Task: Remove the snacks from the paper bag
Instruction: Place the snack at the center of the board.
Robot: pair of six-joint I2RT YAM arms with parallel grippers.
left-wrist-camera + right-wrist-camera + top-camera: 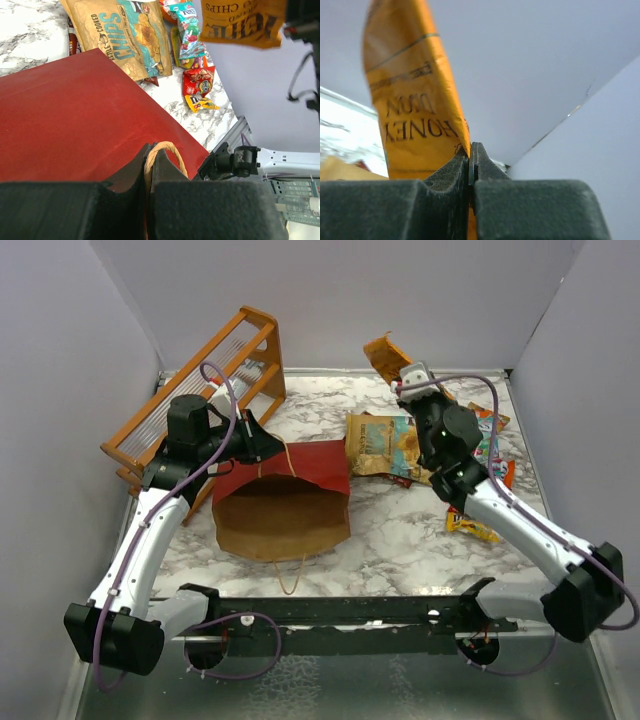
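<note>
The paper bag point(282, 502) lies on its side mid-table, dark red on top, with its brown mouth facing the near edge. My left gripper point(262, 445) is shut on its tan loop handle point(164, 150), with the red bag wall point(75, 115) just beyond the fingers. My right gripper point(408, 378) is shut on an orange Honey Dijon chips packet point(415, 110) and holds it up in the air at the back right point(385, 352). A tan and teal kettle chips packet point(380, 445) lies right of the bag. Several small packets point(197, 82) lie further right. A yellow one point(470, 528) lies under the right arm.
An orange wooden rack point(200, 400) stands at the back left, close behind the left arm. The bag's second handle point(290, 575) trails toward the near edge. Grey walls close in the back and both sides. The arm rail point(350, 610) runs along the near edge.
</note>
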